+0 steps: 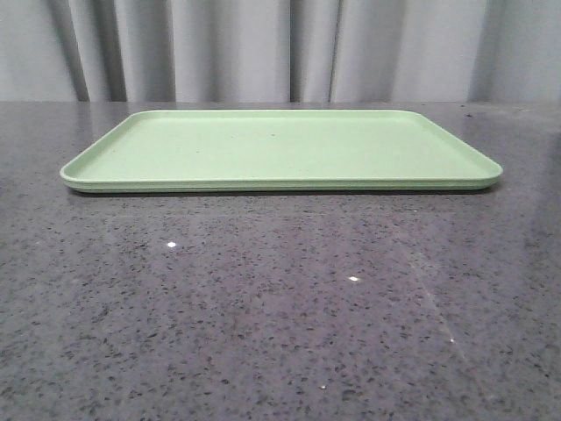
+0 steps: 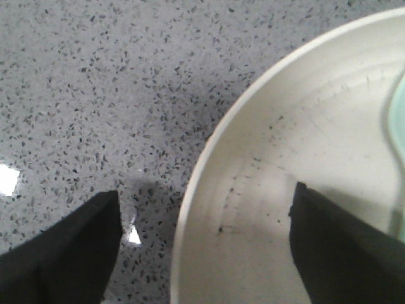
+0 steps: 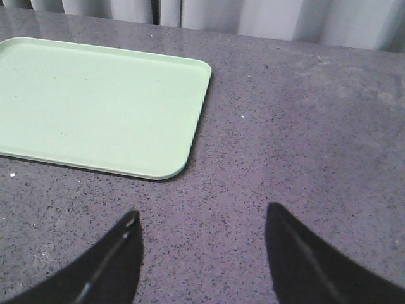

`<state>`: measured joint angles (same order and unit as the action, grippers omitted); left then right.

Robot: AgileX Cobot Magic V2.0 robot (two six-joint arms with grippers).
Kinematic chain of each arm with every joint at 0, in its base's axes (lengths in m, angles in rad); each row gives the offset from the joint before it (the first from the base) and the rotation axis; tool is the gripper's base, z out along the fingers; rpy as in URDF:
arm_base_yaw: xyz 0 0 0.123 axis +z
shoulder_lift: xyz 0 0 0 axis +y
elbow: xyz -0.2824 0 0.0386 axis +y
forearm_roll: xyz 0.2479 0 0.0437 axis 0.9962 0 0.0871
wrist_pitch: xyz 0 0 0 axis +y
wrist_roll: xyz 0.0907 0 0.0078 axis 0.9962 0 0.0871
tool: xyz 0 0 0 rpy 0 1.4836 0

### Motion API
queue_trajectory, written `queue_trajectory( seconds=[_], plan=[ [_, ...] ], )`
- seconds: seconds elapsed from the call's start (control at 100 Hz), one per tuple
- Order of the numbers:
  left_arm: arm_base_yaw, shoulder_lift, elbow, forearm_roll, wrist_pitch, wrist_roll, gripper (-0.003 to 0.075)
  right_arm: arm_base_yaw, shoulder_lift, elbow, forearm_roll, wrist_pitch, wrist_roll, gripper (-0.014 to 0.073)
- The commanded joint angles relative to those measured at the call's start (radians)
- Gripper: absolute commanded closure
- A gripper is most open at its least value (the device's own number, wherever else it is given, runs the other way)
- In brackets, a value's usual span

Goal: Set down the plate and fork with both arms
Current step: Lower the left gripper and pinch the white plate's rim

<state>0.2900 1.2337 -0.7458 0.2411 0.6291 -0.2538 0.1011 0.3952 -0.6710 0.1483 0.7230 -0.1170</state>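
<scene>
The cream plate [image 2: 304, 126] fills much of the left wrist view, lying on the speckled grey table. My left gripper [image 2: 207, 190] is open just above it and straddles its raised rim: one finger is over the table, the other over the plate's inside. My right gripper [image 3: 202, 210] is open over bare table, with nothing between its fingers. The fork is only partly in view. Neither gripper nor the plate shows in the front view.
A flat light-green tray [image 1: 280, 149] lies on the grey table [image 1: 280, 316] toward the back, and the right wrist view shows the tray [image 3: 95, 101] ahead of that gripper. A pale blue-green edge [image 2: 395, 120] of the fork lies in the plate. Grey curtains hang behind.
</scene>
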Motion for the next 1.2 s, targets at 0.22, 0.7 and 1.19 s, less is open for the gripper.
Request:
queue_trajectory(
  seconds=[0.22, 0.7, 1.19],
  plan=[
    [0.002, -0.018, -0.028, 0.003, -0.023, -0.013, 0.0496, -0.004, 0.015, -0.035, 0.005, -0.080, -0.001, 0.0155],
    [0.002, -0.018, -0.028, 0.003, 0.014, -0.013, 0.0741, -0.004, 0.015, -0.035, 0.005, -0.080, -0.001, 0.0155],
    [0.034, -0.155, -0.028, -0.114, 0.010, -0.013, 0.0740, -0.004, 0.015, -0.035, 0.005, -0.080, -0.001, 0.0155]
  ],
)
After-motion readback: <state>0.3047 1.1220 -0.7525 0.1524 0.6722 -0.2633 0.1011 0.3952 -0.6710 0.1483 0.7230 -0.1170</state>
